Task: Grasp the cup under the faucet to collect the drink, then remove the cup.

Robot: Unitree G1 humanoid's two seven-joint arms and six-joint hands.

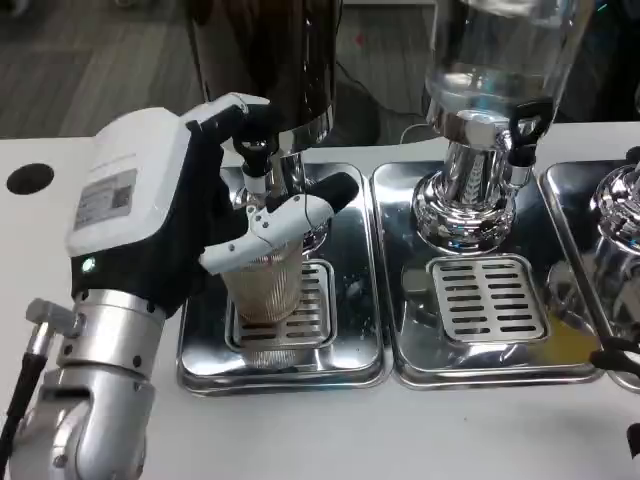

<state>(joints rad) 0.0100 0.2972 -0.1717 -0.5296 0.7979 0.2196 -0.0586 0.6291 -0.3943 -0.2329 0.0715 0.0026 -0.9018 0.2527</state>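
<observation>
The left hand (175,205) reaches in from the left over the white bench (400,430), its white back turned up and its fingers (275,222) closed on the tap handle above a clear ribbed cup (268,285). The cup stands upright on the slotted grate (312,310) of the left steel tray (350,340), directly under the faucet (255,165) of a dark dispenser (275,60). Whether there is any drink in the cup cannot be told. Just to the right sits a second tray (480,365) with its own grate (487,297), carrying a dispenser with a clear tank (490,50) on a chrome base (465,205) and a black-handled tap (525,125). A third tray (590,200) shows at the right edge. At the lower right edge, dark fingertips (620,358) of the right hand reach just past the frame's border near the second tray's corner; how they are set cannot be told. A black round mark (30,178) lies on the bench at far left.
</observation>
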